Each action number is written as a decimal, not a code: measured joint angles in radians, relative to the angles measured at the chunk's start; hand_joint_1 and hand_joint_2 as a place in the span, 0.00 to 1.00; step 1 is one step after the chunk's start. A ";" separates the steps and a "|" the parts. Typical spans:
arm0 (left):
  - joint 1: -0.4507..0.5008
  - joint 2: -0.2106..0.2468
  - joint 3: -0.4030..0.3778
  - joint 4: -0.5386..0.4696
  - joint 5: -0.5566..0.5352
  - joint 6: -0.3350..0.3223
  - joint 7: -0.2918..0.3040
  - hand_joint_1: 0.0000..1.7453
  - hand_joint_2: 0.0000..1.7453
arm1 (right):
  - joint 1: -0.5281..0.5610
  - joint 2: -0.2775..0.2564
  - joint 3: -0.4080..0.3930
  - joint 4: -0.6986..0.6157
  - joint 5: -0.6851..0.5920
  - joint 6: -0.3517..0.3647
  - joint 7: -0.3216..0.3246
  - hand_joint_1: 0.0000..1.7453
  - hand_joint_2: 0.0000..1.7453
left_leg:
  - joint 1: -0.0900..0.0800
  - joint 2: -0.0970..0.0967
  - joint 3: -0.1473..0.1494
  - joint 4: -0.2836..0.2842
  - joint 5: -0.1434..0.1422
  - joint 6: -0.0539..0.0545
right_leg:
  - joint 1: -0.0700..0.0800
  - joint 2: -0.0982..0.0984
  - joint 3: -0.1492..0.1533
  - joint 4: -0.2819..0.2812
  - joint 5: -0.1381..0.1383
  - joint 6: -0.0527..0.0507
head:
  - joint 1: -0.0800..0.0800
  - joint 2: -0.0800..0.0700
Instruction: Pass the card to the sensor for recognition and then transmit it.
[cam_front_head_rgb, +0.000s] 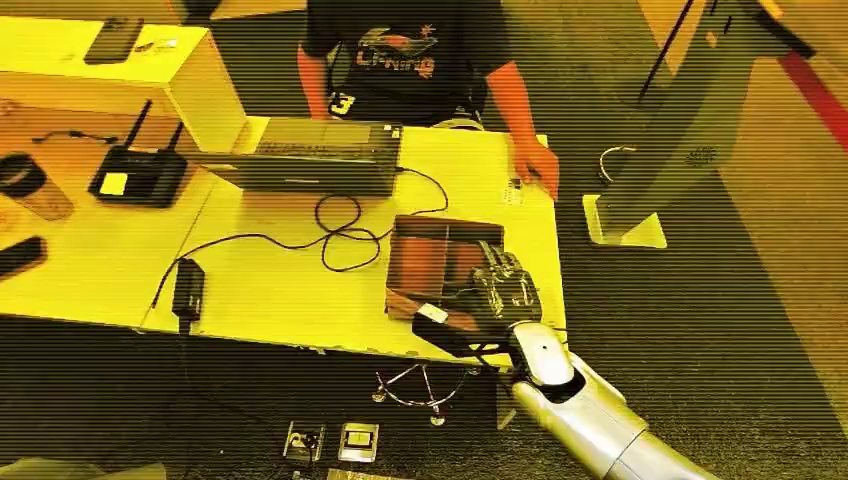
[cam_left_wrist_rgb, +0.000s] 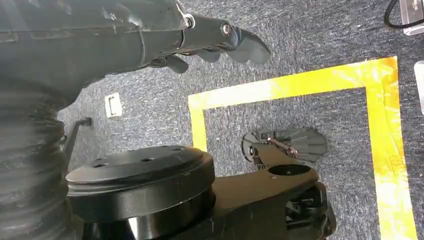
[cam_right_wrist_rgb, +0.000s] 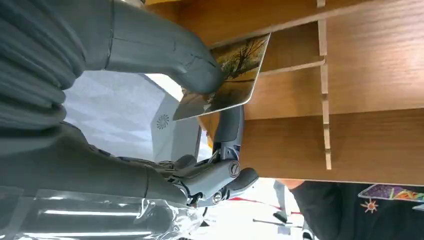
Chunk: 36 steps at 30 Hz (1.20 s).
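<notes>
My right hand (cam_front_head_rgb: 505, 287) hovers over a slotted wooden card rack (cam_front_head_rgb: 435, 255) near the table's front right corner. In the right wrist view its thumb (cam_right_wrist_rgb: 165, 50) and a finger pinch one corner of a card (cam_right_wrist_rgb: 237, 70) printed with a tree picture, held just off the rack's wooden slats (cam_right_wrist_rgb: 360, 85). A dark flat device with a white label (cam_front_head_rgb: 440, 325) is mounted on the wrist; the wrist view shows a pale grey face with a round logo (cam_right_wrist_rgb: 162, 121) behind the card. My left hand (cam_left_wrist_rgb: 220, 42) hangs over the carpet, holding nothing, fingers loosely apart.
A person in a dark T-shirt stands across the table, one hand (cam_front_head_rgb: 537, 165) resting near the far right corner. A laptop (cam_front_head_rgb: 320, 155), a looped cable (cam_front_head_rgb: 340, 235), a power brick (cam_front_head_rgb: 188, 288) and a router (cam_front_head_rgb: 140, 175) lie to the left. A stand base (cam_front_head_rgb: 625, 230) is on the floor at right.
</notes>
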 joint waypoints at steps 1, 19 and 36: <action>0.000 0.000 0.000 0.000 0.000 0.000 0.000 0.00 1.00 | 0.000 0.000 0.000 0.002 0.002 -0.006 0.000 0.92 1.00 | 0.000 0.000 0.000 0.000 0.000 0.000 | 0.000 0.000 0.000 0.000 0.000 0.000 | 0.000 0.000; 0.000 -0.002 0.000 0.000 0.003 0.018 -0.003 0.00 1.00 | -0.038 -0.011 -0.073 -0.182 0.124 -0.095 0.057 0.92 1.00 | 0.000 0.000 0.000 0.000 0.000 0.000 | 0.000 0.000 0.000 0.000 0.000 0.000 | 0.000 0.000; -0.011 -0.009 0.000 0.000 -0.003 0.019 0.005 0.00 1.00 | -0.161 -0.009 -0.124 -0.284 0.133 -0.178 0.039 1.00 1.00 | 0.000 0.002 0.000 0.000 0.000 0.000 | 0.000 0.001 0.000 0.000 0.000 0.000 | 0.000 0.000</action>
